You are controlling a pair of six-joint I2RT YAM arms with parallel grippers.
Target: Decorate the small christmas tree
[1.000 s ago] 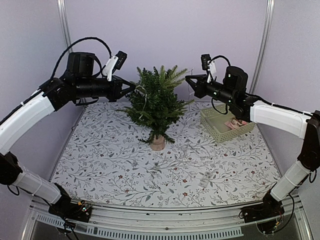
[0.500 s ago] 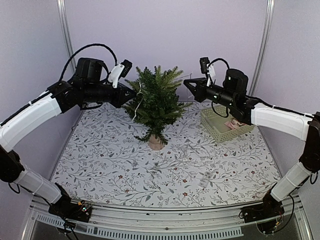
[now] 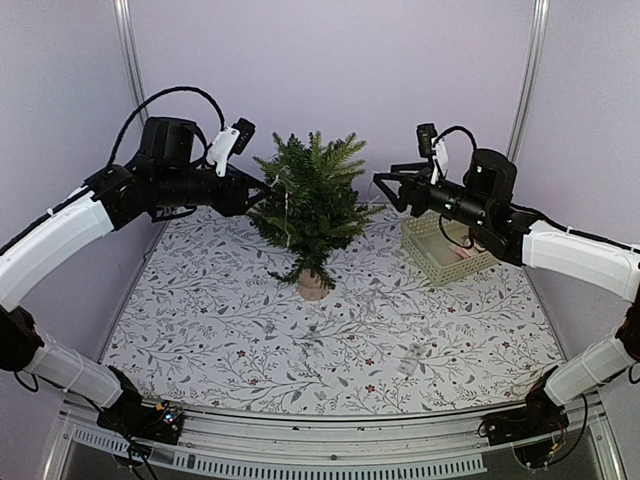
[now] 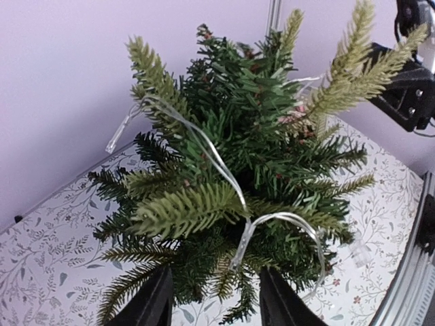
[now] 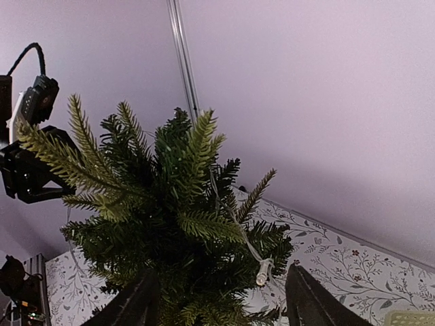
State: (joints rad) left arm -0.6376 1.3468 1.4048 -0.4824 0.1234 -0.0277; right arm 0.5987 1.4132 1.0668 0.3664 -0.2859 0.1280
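The small christmas tree [image 3: 312, 205] stands upright on its tan base [image 3: 313, 287] at the back middle of the table. A clear light string [image 4: 204, 146] with small bulbs lies draped over its branches, one bulb [image 5: 262, 272] hanging on the right side. My left gripper [image 3: 256, 192] hovers just left of the tree's upper branches, open, with needles and the light string just ahead of its fingers [image 4: 153, 305]. My right gripper [image 3: 388, 188] hangs a short way right of the tree, open and holding nothing [image 5: 223, 307]. The string touches neither gripper.
A pale green basket [image 3: 420, 255] with pinkish items inside sits at the back right, under my right arm. A small white object [image 3: 408, 360] lies on the floral tablecloth toward the front right. Purple walls close in behind and at both sides.
Both grippers went from shut to open, and the light string now rests on the tree. My right gripper pulled back to the right; the left one drew back slightly.
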